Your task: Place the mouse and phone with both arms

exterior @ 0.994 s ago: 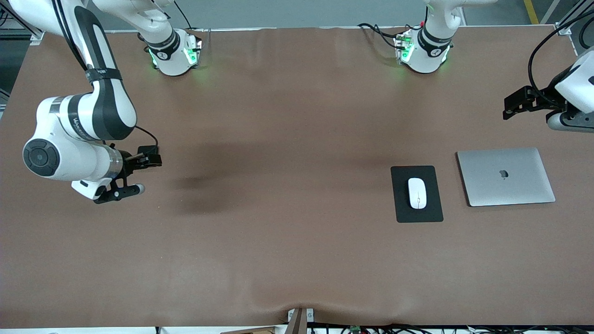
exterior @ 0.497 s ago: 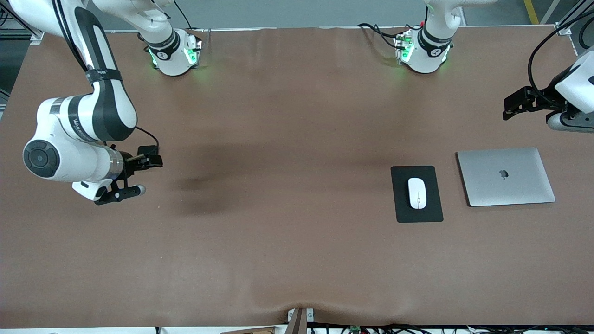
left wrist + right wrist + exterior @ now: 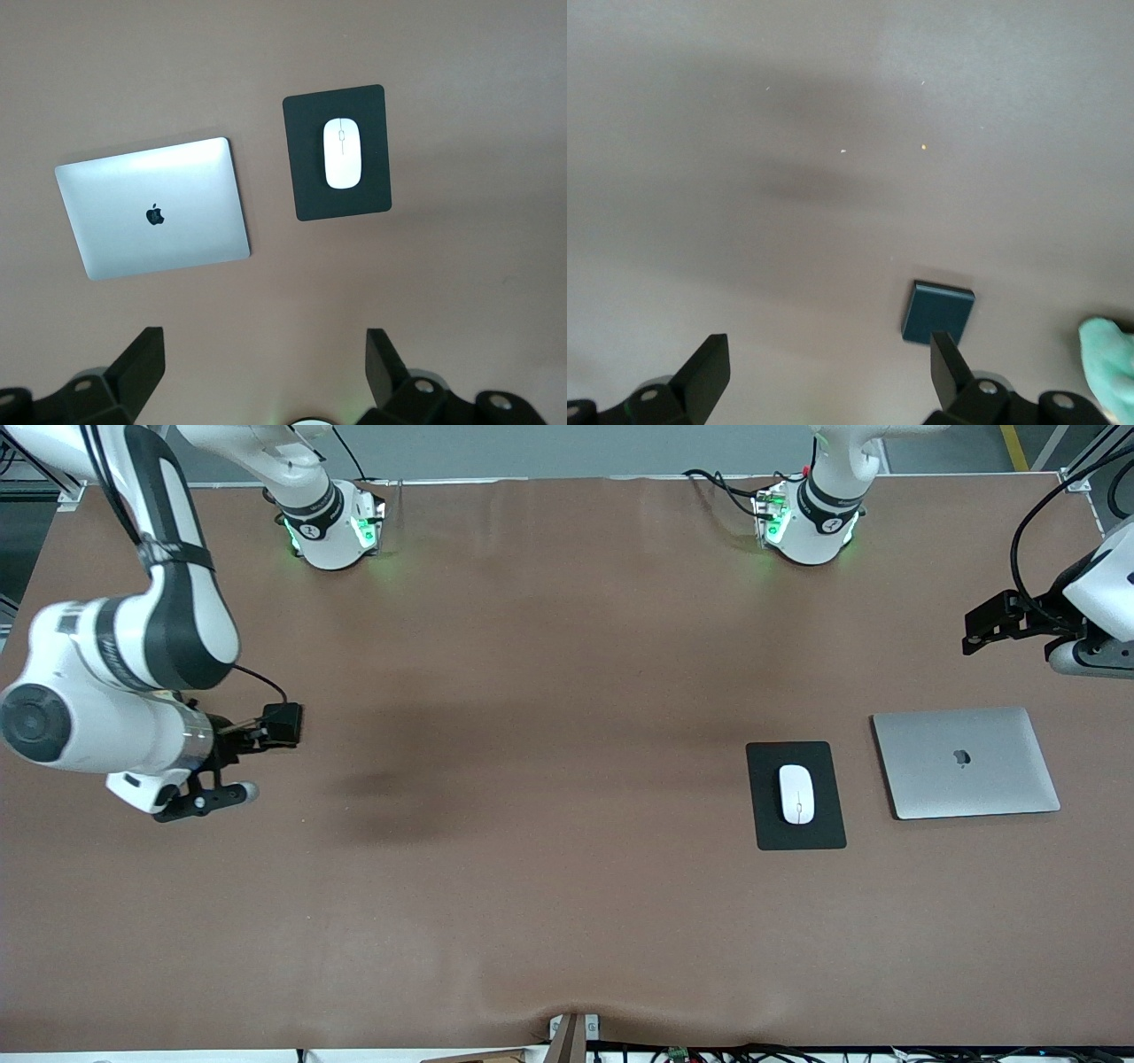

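Table [image 3: 567, 921]: The brown top carried a laptop, a mouse pad and the mouse toward the left arm's end; the phone lay toward the right arm's end.
Right arm [image 3: 133, 638]: It hung over its own end of the table. Compared with a second earlier it had swung outward toward that end's edge.
Left arm [image 3: 1099, 593]: It waited above the table beside the laptop, almost where it had been a second earlier.
Laptop [image 3: 966, 763]: It lay shut and flat, just beside the mouse pad, and had not moved.
Mouse pad [image 3: 796, 795]: Black, flat, with the mouse on it.
Right gripper [image 3: 828, 367]: Its fingers were spread wide with nothing between them, above the bare table, and the phone sat just off one fingertip.
Left gripper [image 3: 264, 367]: It was also spread wide and empty, high over the table, with laptop and mouse below it.
Mouse [image 3: 796, 794]: It lay centred on the pad, seemingly placed and unchanged.
Phone [image 3: 939, 312]: It lay flat on the table and was partly hidden from the front camera.
Step in hand: This looked like the retreat after setting down the phone. The right gripper would probably keep withdrawing toward its own end and leave the phone on the table.
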Controlling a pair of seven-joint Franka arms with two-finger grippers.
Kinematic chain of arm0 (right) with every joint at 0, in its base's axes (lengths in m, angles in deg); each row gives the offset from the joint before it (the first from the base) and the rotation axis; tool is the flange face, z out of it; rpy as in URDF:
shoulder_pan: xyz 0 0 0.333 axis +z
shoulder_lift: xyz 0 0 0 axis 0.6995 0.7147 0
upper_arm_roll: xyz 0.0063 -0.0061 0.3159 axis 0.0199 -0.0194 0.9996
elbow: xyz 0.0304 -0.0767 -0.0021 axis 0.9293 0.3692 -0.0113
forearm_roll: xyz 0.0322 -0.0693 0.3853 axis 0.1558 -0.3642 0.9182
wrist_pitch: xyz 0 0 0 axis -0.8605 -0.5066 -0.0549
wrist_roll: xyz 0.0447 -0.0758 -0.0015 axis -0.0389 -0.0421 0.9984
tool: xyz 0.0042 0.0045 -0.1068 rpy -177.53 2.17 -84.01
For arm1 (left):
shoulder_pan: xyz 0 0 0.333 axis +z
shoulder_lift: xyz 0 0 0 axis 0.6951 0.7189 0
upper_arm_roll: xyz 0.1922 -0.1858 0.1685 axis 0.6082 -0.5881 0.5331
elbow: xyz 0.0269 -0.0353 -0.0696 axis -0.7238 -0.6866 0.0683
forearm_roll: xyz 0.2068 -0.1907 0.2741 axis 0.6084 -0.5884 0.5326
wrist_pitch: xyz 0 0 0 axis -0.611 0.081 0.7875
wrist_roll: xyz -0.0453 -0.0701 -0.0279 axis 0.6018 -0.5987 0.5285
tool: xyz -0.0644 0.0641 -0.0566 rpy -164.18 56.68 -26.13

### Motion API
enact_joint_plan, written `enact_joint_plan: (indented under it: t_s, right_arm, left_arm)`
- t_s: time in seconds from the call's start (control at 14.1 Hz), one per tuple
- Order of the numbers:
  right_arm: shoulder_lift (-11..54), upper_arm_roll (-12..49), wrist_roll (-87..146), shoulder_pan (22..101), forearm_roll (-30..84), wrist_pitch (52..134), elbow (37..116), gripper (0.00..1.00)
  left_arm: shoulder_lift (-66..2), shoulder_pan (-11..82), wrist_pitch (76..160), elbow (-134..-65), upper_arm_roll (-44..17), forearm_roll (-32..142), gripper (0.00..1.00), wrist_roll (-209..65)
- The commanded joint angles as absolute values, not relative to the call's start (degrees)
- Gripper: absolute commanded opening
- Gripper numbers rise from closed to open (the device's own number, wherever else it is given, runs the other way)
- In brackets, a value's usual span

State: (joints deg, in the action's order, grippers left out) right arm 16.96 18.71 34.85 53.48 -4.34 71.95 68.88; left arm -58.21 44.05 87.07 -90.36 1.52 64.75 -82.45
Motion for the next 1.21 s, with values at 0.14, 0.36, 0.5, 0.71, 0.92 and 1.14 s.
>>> enact_joint_plan:
  t_s: [0.14,0.36,0.5,0.71,0.92,1.14]
  right_arm:
    - [16.3,18.9,30.4,51.1,-1.7,65.9,60.0,1.0]
    - [16.3,18.6,30.1,49.1,-0.6,52.5,50.3,1.0]
    - [12.5,18.7,28.7,48.9,-3.7,52.1,50.5,1.0]
    - [5.8,18.9,28.5,49.2,-4.8,51.9,54.3,1.0]
    - [3.1,18.7,29.3,47.1,-5.0,54.1,59.3,1.0]
    - [3.1,18.8,29.3,46.5,-6.4,54.5,60.6,1.0]
  left_arm:
    - [-58.4,43.9,87.2,-89.6,0.6,63.9,1.0,-82.1]
    - [-58.5,44.0,87.2,-89.6,0.6,63.9,1.0,-82.1]
    - [-58.5,44.0,87.2,-89.5,0.6,63.8,1.0,-82.1]
    - [-58.7,44.0,87.2,-89.6,0.6,63.9,1.0,-82.0]
    - [-58.8,43.9,87.2,-89.5,0.5,63.9,1.0,-82.0]
    - [-58.8,43.9,87.2,-89.5,0.3,63.9,1.0,-82.1]
